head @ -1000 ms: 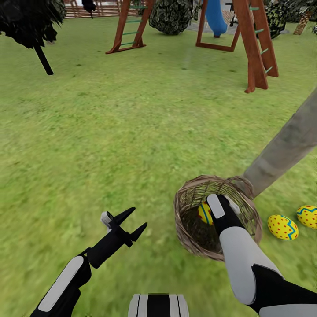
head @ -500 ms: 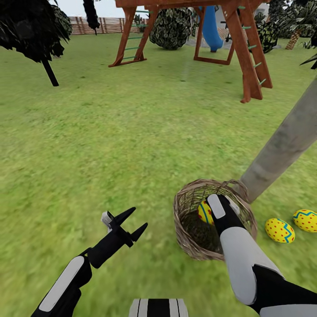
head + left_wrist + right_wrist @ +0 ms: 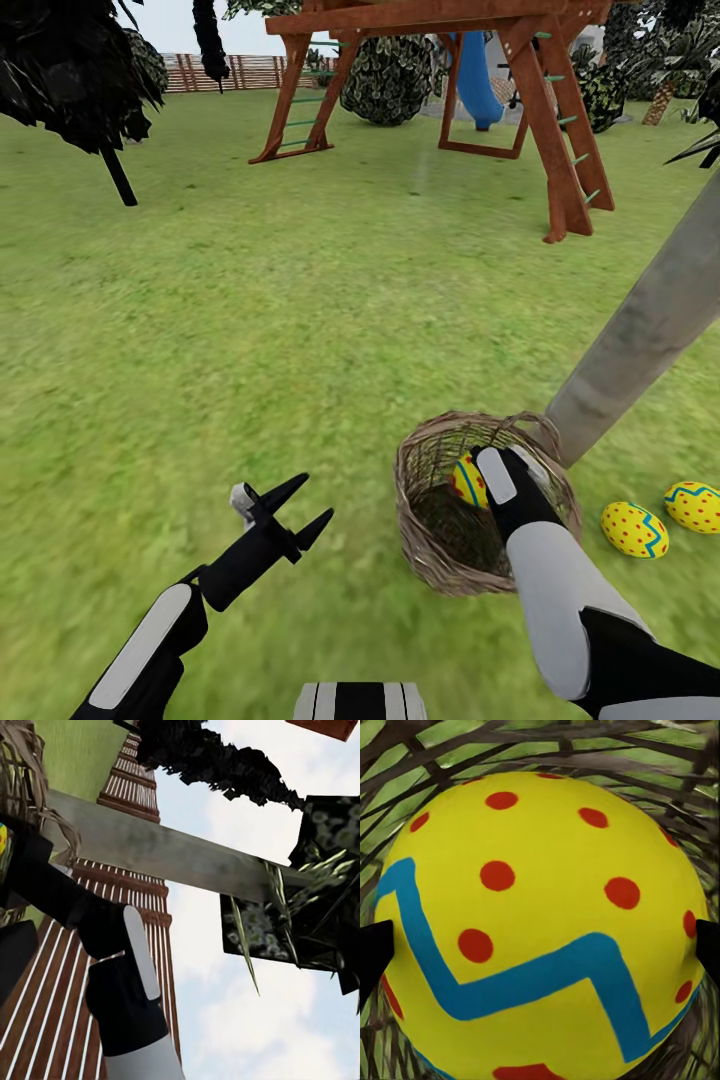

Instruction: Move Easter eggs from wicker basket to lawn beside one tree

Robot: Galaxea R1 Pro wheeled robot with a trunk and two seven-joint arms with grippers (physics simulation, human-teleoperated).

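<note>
My right claw (image 3: 480, 470) clamped on egg (image 3: 466, 480) inside wicker basket (image 3: 430, 530); two eggs (image 3: 634, 529) lie by the trunk (image 3: 640, 330) (on grass). Left claw (image 3: 300, 507) spread apart, hovering.

The wicker basket (image 3: 440, 520) served as the landmark. Its open mouth was taken up by the right end effector (image 3: 478, 472), whose tips sat on either side of the egg (image 3: 540, 930) inside, woven wall close all round. Just behind the basket the tree trunk (image 3: 640, 335) leaned up and away, blocking that side. Two eggs (image 3: 634, 529) (image 3: 695, 506) lay on the lawn (image 3: 300, 330) beside the trunk's foot. On the basket's other side the grass was open, with the left end effector (image 3: 303, 506) hovering there, prongs spread.
</note>
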